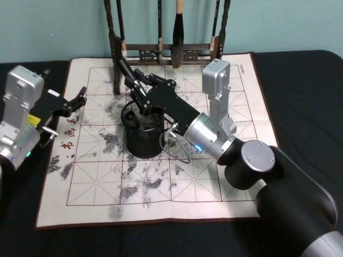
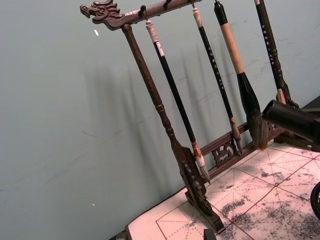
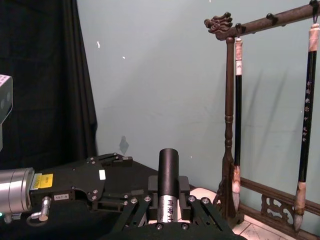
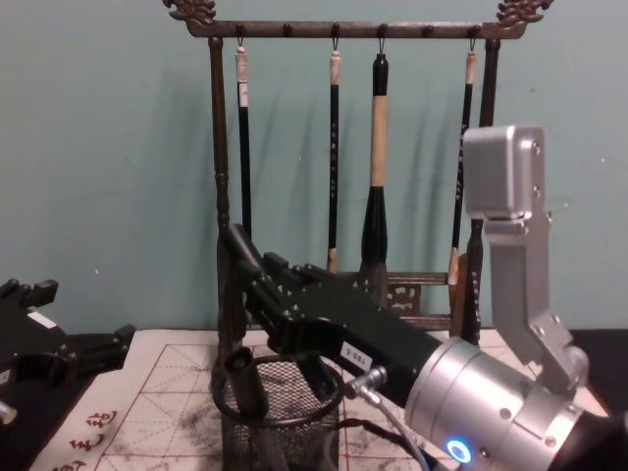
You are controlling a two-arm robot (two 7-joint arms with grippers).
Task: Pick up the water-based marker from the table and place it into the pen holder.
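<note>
In the head view, the right arm's large grey and black body fills the lower right of the frame and reaches up toward the centre. Its right gripper (image 1: 140,92) sits just above the black wire-mesh pen holder (image 1: 143,140), which stands a little left of centre on a pale calligraphy mat (image 1: 161,176) printed with a grid and smudged with ink. The fingers are closed narrowly on the water-based marker (image 1: 126,71), a black stick that tilts up and to the left, out of the jaws. In the right wrist view the marker (image 3: 168,180) rises straight from between the finger linkages, with a white label of printed characters near the grip. In the chest view the marker (image 4: 238,251) slants at centre left, above the holder (image 4: 280,422) at the bottom of the frame. A second dark pen (image 4: 245,385) already leans inside the cup.

At the left edge of the head view, the left gripper (image 1: 81,96) hovers over the mat's left border, its fingers wide apart and holding nothing.

Farthest back, at the top of the frame against a teal wall, a dark wooden brush rack (image 1: 166,53) holds hanging calligraphy brushes (image 4: 378,186).
</note>
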